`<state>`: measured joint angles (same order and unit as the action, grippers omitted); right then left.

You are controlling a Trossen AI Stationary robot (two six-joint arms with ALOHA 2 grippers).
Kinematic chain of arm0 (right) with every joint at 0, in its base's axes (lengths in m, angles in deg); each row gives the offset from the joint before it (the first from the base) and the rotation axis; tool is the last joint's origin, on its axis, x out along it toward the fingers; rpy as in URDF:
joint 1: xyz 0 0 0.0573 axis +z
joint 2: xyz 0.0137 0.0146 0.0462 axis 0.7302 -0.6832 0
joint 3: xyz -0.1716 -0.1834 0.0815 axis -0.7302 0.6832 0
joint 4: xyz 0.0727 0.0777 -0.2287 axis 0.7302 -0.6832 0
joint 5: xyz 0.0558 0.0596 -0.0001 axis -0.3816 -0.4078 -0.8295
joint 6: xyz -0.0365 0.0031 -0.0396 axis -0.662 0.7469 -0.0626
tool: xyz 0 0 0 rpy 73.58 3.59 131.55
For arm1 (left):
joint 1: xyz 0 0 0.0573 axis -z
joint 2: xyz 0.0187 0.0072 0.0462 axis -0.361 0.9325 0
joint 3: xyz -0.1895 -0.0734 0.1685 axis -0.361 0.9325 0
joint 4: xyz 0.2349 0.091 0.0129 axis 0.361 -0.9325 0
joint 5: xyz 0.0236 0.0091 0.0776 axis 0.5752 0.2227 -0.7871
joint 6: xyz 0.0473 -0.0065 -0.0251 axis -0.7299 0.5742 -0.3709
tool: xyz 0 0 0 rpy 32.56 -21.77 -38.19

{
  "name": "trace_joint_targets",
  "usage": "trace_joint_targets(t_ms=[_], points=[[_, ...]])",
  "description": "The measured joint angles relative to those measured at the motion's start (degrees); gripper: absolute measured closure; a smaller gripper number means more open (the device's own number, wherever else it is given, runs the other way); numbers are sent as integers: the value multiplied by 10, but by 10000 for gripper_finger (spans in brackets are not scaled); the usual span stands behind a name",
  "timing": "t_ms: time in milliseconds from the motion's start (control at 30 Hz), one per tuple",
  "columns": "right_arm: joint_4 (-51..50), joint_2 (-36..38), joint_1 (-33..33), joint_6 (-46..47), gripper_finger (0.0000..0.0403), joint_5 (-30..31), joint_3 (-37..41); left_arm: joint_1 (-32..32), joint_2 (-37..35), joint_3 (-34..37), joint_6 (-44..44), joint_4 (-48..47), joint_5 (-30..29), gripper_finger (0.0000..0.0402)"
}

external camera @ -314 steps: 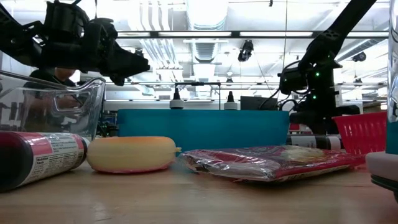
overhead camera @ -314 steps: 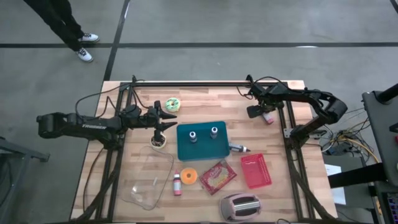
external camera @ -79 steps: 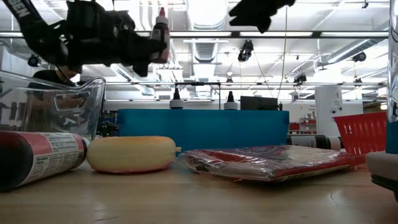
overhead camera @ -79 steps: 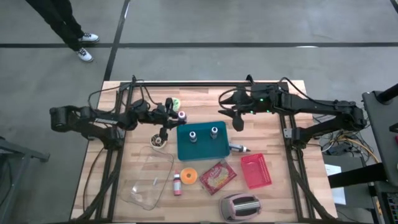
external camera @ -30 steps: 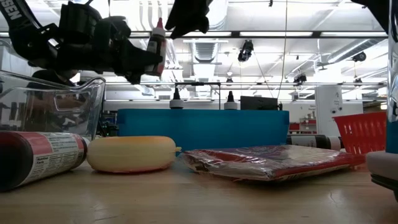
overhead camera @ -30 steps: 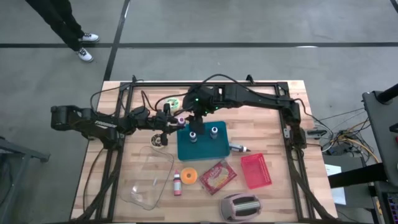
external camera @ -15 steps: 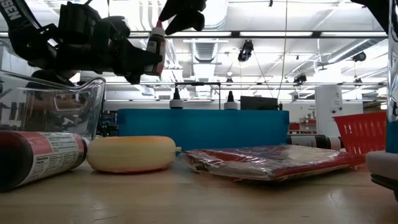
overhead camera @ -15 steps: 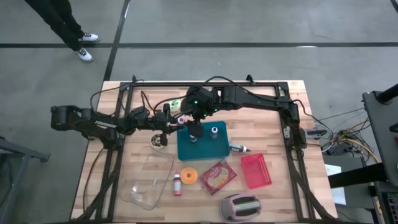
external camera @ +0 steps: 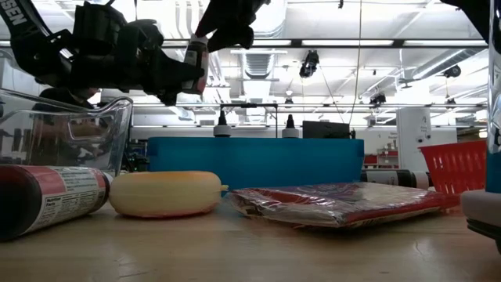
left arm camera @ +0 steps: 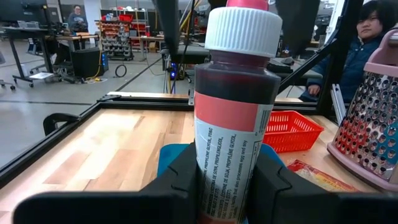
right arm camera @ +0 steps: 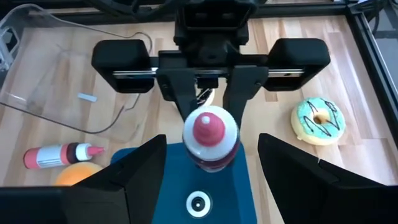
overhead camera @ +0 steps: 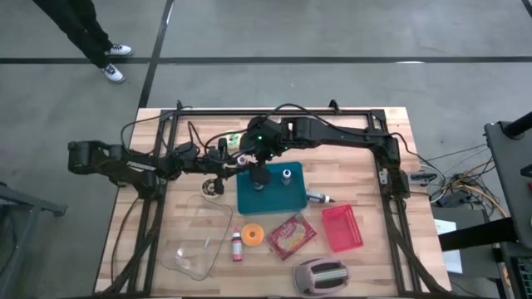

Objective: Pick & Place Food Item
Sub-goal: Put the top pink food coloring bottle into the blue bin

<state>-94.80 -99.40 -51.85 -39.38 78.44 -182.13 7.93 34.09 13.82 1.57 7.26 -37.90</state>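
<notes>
**Bottle held aloft between two grippers**

Gripping a red-filled bottle [left arm camera: 233,118] upright by its body, the left gripper [overhead camera: 233,162] holds it in the air above the teal tray's [overhead camera: 291,198] left edge. Directly over the bottle's white cap hangs the right gripper [right arm camera: 210,165], its fingers [right arm camera: 134,171] spread wide on either side, not touching it.

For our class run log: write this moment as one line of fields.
left gripper: shut on red bottle | right gripper: open, jaws either side of bottle cap | phase: handover above teal tray
</notes>
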Motion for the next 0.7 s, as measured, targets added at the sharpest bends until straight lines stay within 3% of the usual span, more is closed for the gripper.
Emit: trace_joint_targets(t_ms=[500, 700], points=[[22, -19, 1, -8, 155, -15, 0, 0, 0, 0, 0, 0, 0, 320], [22, -26, 1, -9, 180, -14, 0, 0, 0, 0, 0, 0, 0, 321]])
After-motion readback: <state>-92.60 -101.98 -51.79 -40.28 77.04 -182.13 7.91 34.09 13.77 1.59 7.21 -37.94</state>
